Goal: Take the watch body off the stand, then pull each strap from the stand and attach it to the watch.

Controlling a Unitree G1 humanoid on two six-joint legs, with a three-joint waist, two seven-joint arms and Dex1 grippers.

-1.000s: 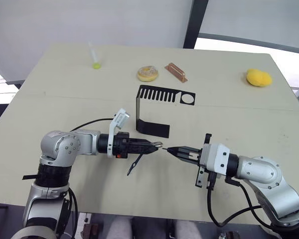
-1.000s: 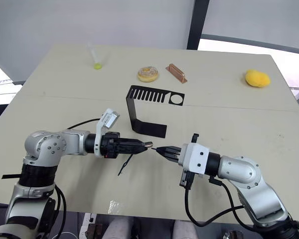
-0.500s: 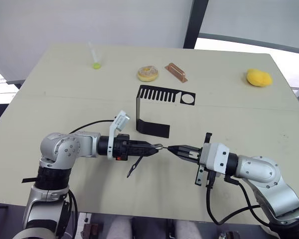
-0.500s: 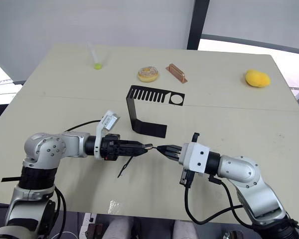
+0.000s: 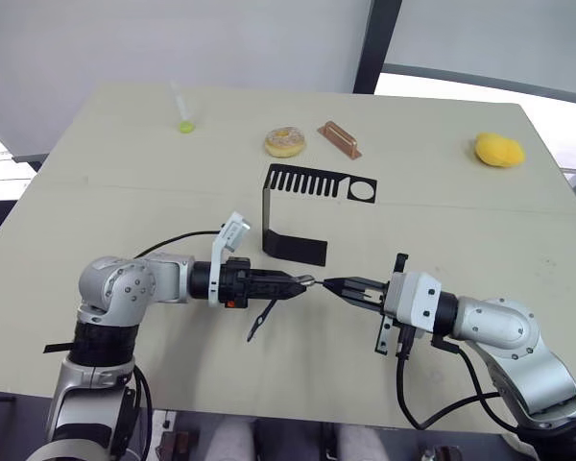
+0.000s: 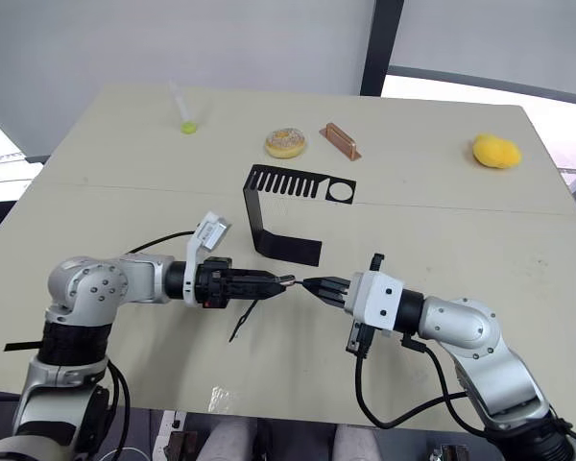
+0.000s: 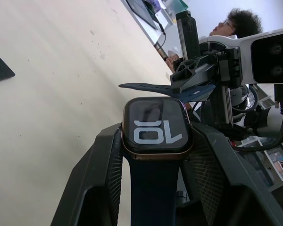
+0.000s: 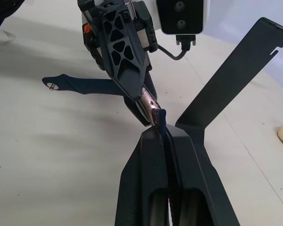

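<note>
While my left gripper (image 7: 153,155) clamps the small, rigid watch body (image 7: 154,129) by its edges above the table, my right gripper (image 8: 161,123) pinches the limp second strap (image 8: 159,117) near its tip, meeting the case.

The watch body (image 7: 156,129) has a glossy glass screen in a shiny copper-toned metal rim (strap (image 7: 153,188) matt, rubbery); stand (image 5: 298,209) matt black sheet metal; table (image 5: 125,182) smooth matt beige.

A donut (image 5: 284,142), copper bar (image 5: 339,139), yellow sponge (image 5: 498,149) and syringe (image 5: 180,108) lie on the table (image 5: 442,221).
</note>
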